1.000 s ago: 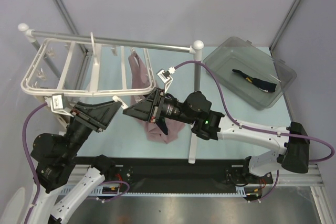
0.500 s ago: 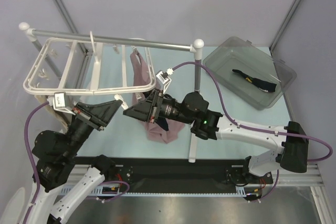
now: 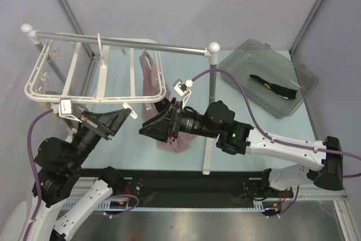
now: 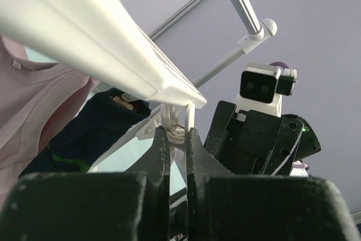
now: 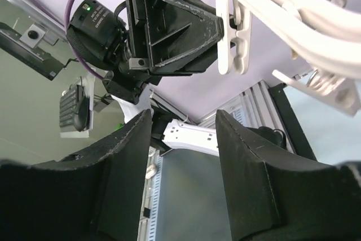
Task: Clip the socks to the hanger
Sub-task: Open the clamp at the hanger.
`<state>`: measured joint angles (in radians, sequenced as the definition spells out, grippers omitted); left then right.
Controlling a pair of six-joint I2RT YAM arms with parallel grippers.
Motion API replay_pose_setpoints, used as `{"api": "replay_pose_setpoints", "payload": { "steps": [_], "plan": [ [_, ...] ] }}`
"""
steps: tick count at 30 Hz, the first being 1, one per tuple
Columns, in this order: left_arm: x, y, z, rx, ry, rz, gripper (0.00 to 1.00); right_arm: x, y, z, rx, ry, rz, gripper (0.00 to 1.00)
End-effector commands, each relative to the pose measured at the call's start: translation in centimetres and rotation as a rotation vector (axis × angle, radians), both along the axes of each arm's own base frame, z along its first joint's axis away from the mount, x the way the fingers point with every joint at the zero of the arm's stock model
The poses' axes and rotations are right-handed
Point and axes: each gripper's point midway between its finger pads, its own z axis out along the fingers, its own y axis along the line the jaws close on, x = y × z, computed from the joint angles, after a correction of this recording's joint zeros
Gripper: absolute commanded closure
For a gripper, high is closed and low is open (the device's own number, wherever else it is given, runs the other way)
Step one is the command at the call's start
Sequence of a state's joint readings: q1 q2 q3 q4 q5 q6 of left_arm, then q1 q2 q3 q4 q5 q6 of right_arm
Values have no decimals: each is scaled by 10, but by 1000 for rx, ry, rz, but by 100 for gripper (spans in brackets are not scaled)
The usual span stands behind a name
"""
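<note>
The white hanger (image 3: 96, 97) hangs from the silver rail at the far left. My left gripper (image 3: 131, 113) is shut on a small white clip (image 4: 179, 123) at the hanger's near edge. One dark sock (image 4: 93, 131) with a red-and-white patch hangs just behind that edge, beside the pink cloth (image 3: 149, 77); I cannot tell whether a clip holds it. My right gripper (image 3: 143, 130) is open and empty, just right of the left gripper and below the hanger. In the right wrist view it (image 5: 183, 119) faces the left gripper and the clip (image 5: 232, 38). The other sock (image 3: 274, 88) lies in the bin.
The silver rail (image 3: 124, 42) with white knobs spans the back, and its post (image 3: 210, 111) stands right beside my right arm. A clear grey bin (image 3: 248, 55) sits at the far right. The pink cloth hangs down to the table.
My right gripper has drawn back toward the near right and lower. The hanger has barely moved. My left gripper has closed on the clip.
</note>
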<state>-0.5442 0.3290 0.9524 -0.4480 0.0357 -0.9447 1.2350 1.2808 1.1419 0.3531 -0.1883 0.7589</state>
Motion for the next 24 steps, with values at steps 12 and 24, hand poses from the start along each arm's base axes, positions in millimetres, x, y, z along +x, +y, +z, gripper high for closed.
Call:
{"api": "replay_pose_setpoints", "payload": {
  "steps": [12, 24],
  "plan": [
    [-10, 3, 8, -19, 8, -14, 100, 2, 17, 9, -23, -68, -36, 42],
    [-11, 8, 0, 23, 6, 8, 100, 23, -89, -48, -498, -283, -340, 41]
  ]
}}
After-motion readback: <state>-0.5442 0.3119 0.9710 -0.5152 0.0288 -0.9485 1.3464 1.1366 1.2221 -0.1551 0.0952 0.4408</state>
